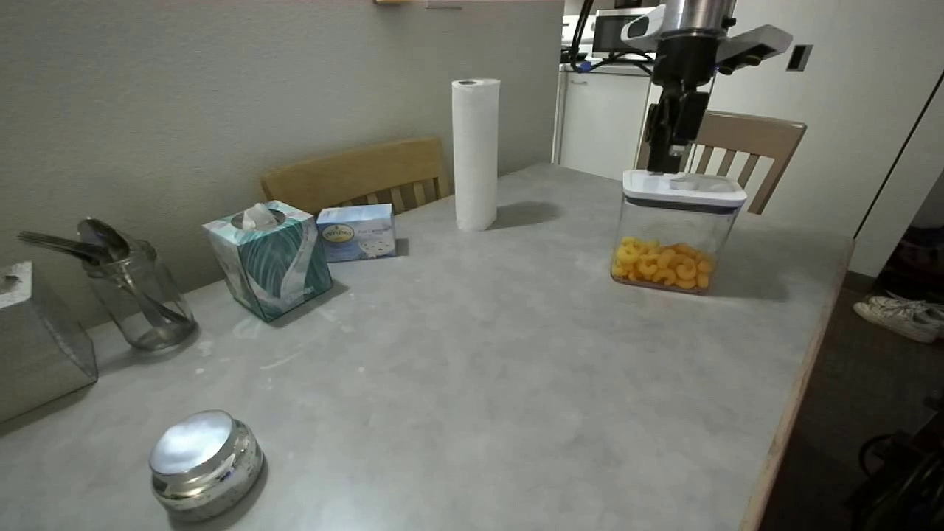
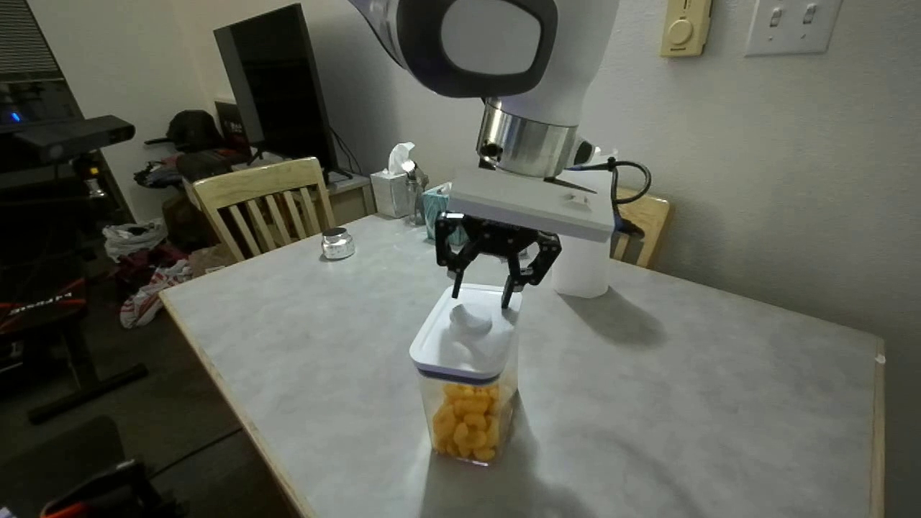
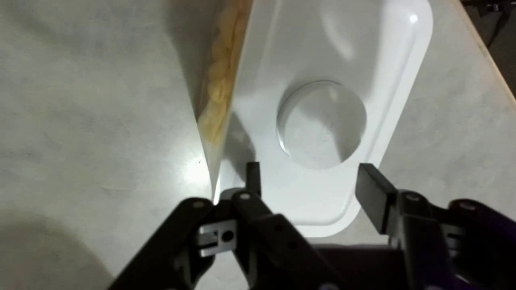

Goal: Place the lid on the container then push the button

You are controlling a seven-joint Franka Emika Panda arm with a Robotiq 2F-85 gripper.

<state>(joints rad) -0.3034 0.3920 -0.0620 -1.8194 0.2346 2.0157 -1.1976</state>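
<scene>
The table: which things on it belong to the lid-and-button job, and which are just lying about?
For the job:
white lid
clear container under it
round button in the lid's centre

Just lying about:
paper towel roll
teal tissue box
blue box
silver-grey tissue box
glass jar
utensils in it
silvery round pot

Container [image 1: 675, 226] on table [image 1: 479, 369], lid [image 1: 686, 195] on container, button [image 3: 322, 125] on lid, claw [image 2: 481, 298] above lid
</scene>
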